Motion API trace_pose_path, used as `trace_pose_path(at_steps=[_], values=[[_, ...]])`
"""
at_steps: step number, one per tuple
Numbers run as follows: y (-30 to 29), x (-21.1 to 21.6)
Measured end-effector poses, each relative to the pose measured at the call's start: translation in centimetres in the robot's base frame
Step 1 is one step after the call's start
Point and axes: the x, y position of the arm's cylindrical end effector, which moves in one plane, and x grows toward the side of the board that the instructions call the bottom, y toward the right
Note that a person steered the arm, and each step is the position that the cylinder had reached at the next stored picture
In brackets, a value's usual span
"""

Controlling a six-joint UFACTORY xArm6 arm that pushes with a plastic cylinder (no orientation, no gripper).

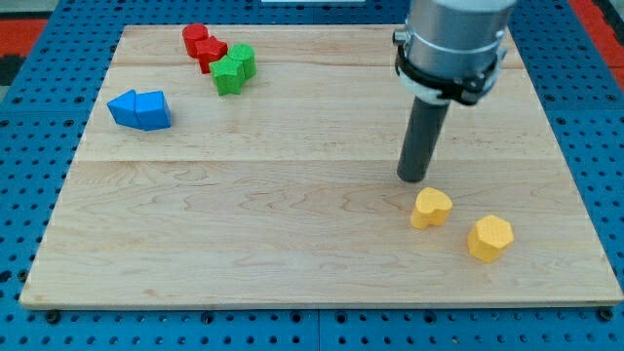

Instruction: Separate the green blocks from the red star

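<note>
Two green blocks (234, 68) sit pressed together near the view's top left; their shapes are hard to make out. They touch the red blocks (204, 45) just up and left of them; the red star (212, 52) is the one against the green. My tip (414, 177) is far to the right on the wooden board (244, 224), just behind the yellow heart (430, 208), well apart from the green and red blocks.
Two blue blocks (140, 109) lie together at the view's left. A yellow hexagon (489, 238) sits at the lower right, beside the yellow heart. The arm's grey body (453, 44) hangs over the board's upper right. A blue pegboard surrounds the board.
</note>
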Motion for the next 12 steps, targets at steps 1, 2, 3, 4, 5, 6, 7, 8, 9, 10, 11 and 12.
trace_pose_path(at_steps=[1,2,3,4,5,6,7,8,9,10,11,12], values=[[-0.8,-1.4],[-0.8,-1.5],[-0.9,-1.5],[-6.8,0.4],[-13.3,-0.5],[-18.4,-3.1],[-19.5,-8.9],[-23.1,-9.7],[-26.9,-12.6],[-26.8,-15.1],[-23.4,-17.1],[-19.6,-17.8]])
